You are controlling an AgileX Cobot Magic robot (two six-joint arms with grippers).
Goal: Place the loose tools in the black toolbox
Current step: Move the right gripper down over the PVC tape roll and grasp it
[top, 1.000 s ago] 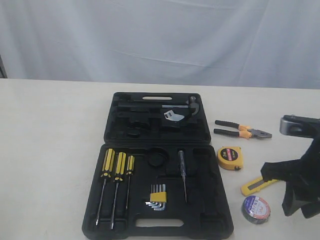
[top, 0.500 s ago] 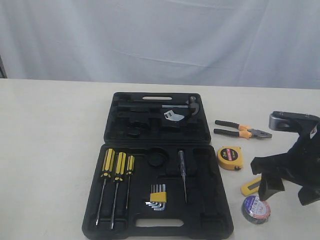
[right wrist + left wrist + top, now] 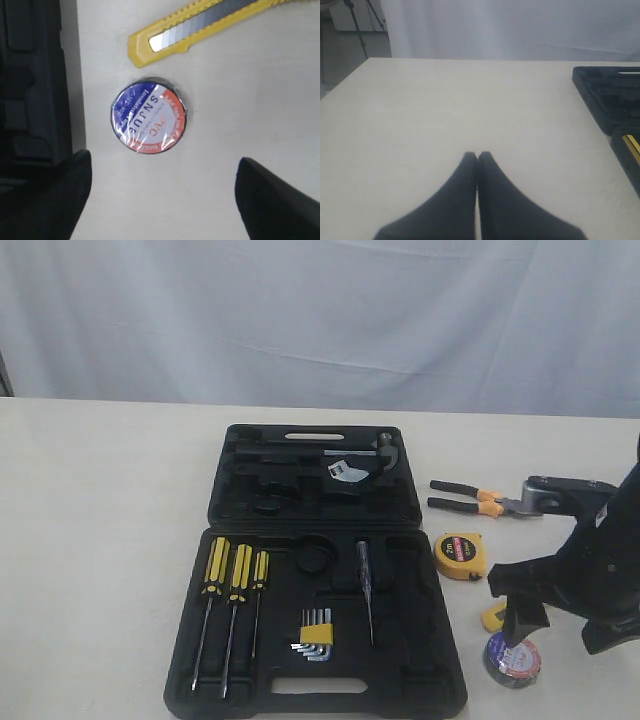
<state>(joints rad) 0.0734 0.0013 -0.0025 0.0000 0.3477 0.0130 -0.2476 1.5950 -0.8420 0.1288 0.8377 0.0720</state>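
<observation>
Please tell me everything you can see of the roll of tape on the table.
The tape roll is round and black at its rim. Its face is covered by a blue, white and red label with printed letters, under glossy wrapping. It lies flat on the table, label up, beside the black toolbox and near the yellow utility knife, touching neither. The right claw hangs open above it, with its fingers clear of the roll.
</observation>
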